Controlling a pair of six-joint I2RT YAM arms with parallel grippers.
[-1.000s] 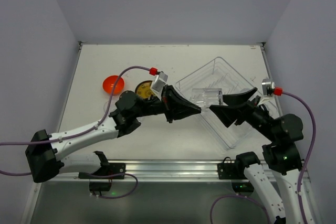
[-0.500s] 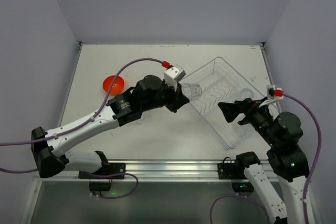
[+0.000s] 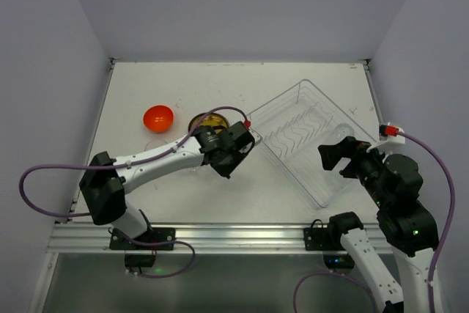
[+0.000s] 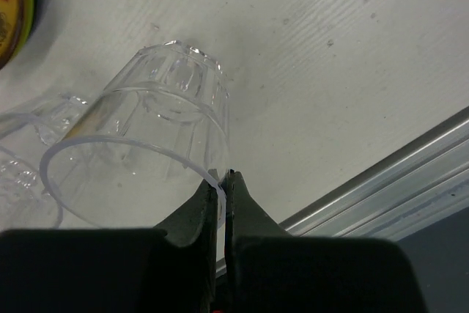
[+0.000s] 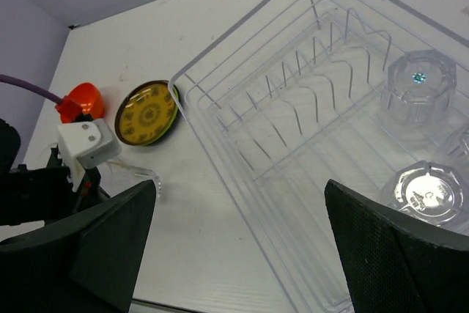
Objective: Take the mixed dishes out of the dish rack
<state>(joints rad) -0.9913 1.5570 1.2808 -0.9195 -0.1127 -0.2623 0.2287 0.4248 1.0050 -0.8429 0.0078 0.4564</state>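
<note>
My left gripper (image 3: 231, 159) (image 4: 222, 181) is shut on the rim of a clear cup (image 4: 146, 152), which hangs tilted just over the table beside the olive-yellow plate (image 3: 205, 121) (image 5: 146, 113). An orange bowl (image 3: 158, 117) (image 5: 84, 99) sits to the left of that plate. The dish rack (image 3: 293, 170) (image 5: 242, 181) lies on the right, with its wire holder bare. Three clear cups (image 5: 421, 89) (image 5: 425, 192) stand upside down in its right end. My right gripper (image 3: 343, 157) (image 5: 242, 240) hovers open and empty above the rack's near right part.
More clear cups (image 4: 22, 174) lie on the table just left of the held one. The aluminium rail (image 3: 234, 236) (image 4: 410, 181) runs along the near table edge. Grey walls close in the table at the back and on both sides.
The left arm has taken the cup from the right gripper in the air and carried it leftwards and down to the table by the plate. The right gripper has opened wider and drawn back to the right.
</note>
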